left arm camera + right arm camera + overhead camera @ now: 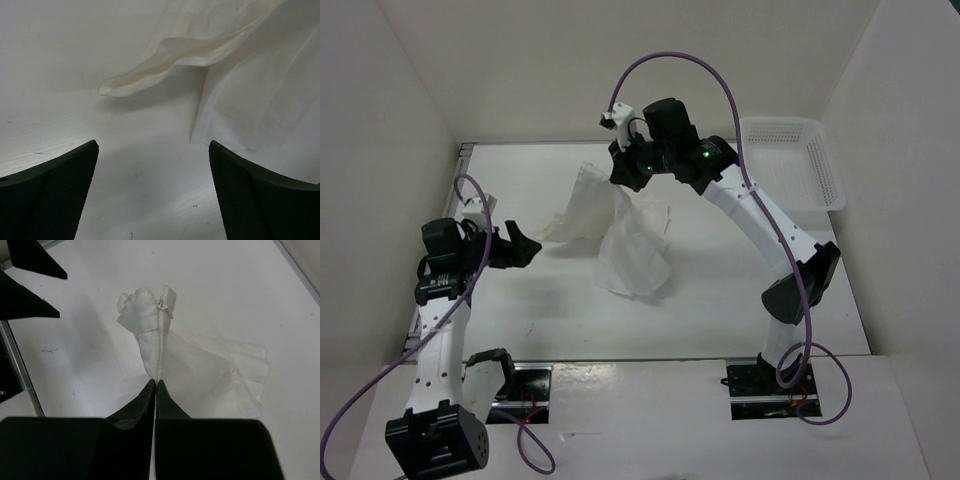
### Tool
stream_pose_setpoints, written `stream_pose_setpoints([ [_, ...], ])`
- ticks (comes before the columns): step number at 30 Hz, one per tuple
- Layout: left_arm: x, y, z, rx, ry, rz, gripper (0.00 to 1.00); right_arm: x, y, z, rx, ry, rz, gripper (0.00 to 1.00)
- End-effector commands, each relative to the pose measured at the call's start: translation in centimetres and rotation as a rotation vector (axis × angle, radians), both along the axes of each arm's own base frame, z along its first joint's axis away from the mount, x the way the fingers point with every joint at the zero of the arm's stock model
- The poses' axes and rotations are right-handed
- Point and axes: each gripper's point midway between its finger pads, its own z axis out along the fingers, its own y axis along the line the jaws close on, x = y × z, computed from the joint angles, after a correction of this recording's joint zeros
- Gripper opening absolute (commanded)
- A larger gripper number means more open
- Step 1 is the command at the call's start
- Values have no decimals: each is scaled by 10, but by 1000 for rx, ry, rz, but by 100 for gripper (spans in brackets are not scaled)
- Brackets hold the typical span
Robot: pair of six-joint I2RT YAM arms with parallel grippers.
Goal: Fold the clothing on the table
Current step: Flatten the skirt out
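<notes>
The clothing (pixel 635 245) is a thin white garment hanging from my right gripper (pixel 625 182), with its lower part resting crumpled on the table (pixel 740 300). In the right wrist view the right gripper (pixel 156 382) is shut on a seamed edge of the clothing (pixel 155 340), which drapes down to the table below. My left gripper (pixel 525 248) stands open, well above the table just left of the garment. In the left wrist view the left gripper (pixel 153 145) has only bare table between its fingers (pixel 60 200). A loose flap of the clothing (pixel 250 75) lies just ahead.
A white perforated basket (pixel 790 160) stands at the back right corner. White walls close in the table on three sides. The grey rail (pixel 20 370) runs along the table's left edge, near the left arm.
</notes>
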Motion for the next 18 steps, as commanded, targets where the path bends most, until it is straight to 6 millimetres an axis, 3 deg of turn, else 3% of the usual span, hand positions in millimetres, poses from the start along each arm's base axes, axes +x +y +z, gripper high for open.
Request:
stream_pose_setpoints([
  [1, 2, -23, -1, -110, -58, -126, 96, -13, -1, 38, 59, -57, 42, 0],
  [4, 0, -31, -8, -75, -86, -219, 96, -17, -2, 44, 70, -64, 50, 0],
  [9, 7, -20, -20, 106, -158, -281, 99, -23, -5, 51, 76, -76, 64, 0],
  [18, -6, -22, -32, 378, -315, -479, 99, -37, -3, 66, 113, -76, 122, 0],
])
